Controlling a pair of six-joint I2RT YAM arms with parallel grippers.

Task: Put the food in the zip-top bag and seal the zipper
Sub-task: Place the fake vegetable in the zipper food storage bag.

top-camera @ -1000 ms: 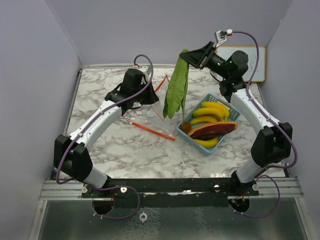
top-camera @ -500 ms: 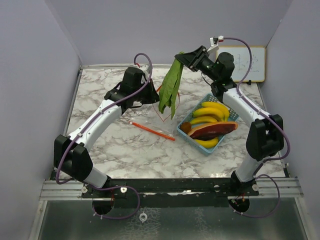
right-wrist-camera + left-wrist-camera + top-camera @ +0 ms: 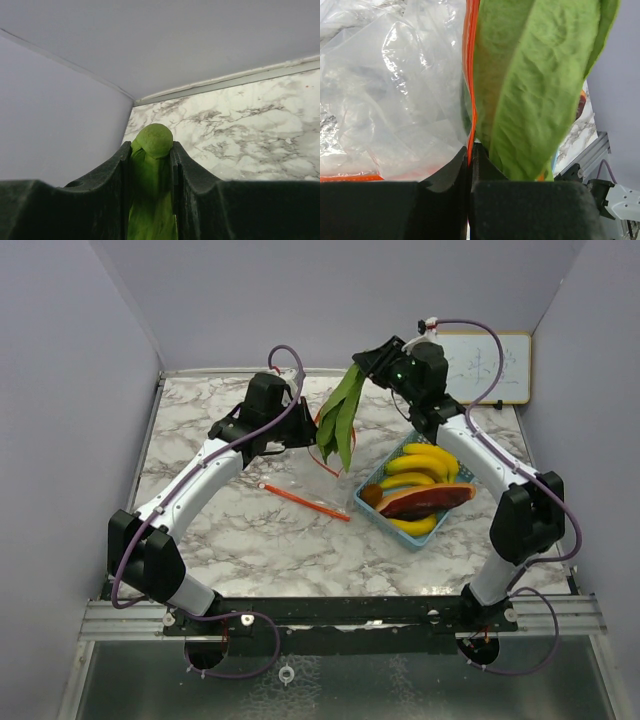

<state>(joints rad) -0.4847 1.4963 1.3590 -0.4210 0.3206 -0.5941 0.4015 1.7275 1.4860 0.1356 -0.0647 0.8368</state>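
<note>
My right gripper (image 3: 362, 361) is shut on the stem end of the green leaves (image 3: 340, 417), which hang down over the bag's mouth; the stem (image 3: 152, 142) shows between its fingers. My left gripper (image 3: 305, 433) is shut on the orange zipper edge (image 3: 469, 100) of the clear zip-top bag (image 3: 395, 95) and holds it up; the leaves (image 3: 535, 85) hang right beside that edge. The bag's other orange strip (image 3: 305, 500) lies on the table. Yellow bananas (image 3: 425, 462) and a red-brown piece (image 3: 425, 500) lie in the light blue basket (image 3: 372, 511).
A small whiteboard (image 3: 485, 365) leans on the back wall at the right. The marble table (image 3: 250, 540) is walled on three sides. The basket stands right of centre, close under my right arm.
My right gripper has moved left and down with the leaves, bringing them against the bag opening that my left gripper holds. The left arm has stayed put.
</note>
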